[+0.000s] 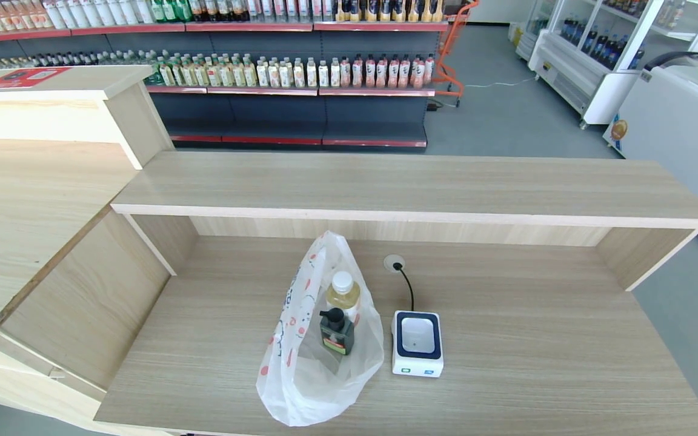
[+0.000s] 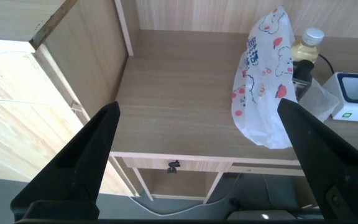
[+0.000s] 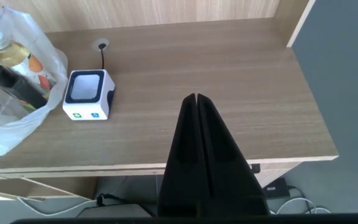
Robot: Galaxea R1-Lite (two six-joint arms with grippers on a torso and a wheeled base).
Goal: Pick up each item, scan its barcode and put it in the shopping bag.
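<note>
White-and-red plastic bag [image 1: 319, 363] near the counter's [image 1: 537, 339] front edge, about mid-width, just left of the scanner [image 1: 417, 342]. Held a juice bottle [image 1: 343, 293] and a dark pump bottle [image 1: 337, 333], both upright, close together, pump bottle nearer the front edge. Lay ahead of both grippers, themselves off past that edge: left gripper [image 2: 197, 106] spread wide and nearer the bag; right gripper [image 3: 196, 99] pressed together, scanner between it and the bag. Judged both items already bagged.
</note>
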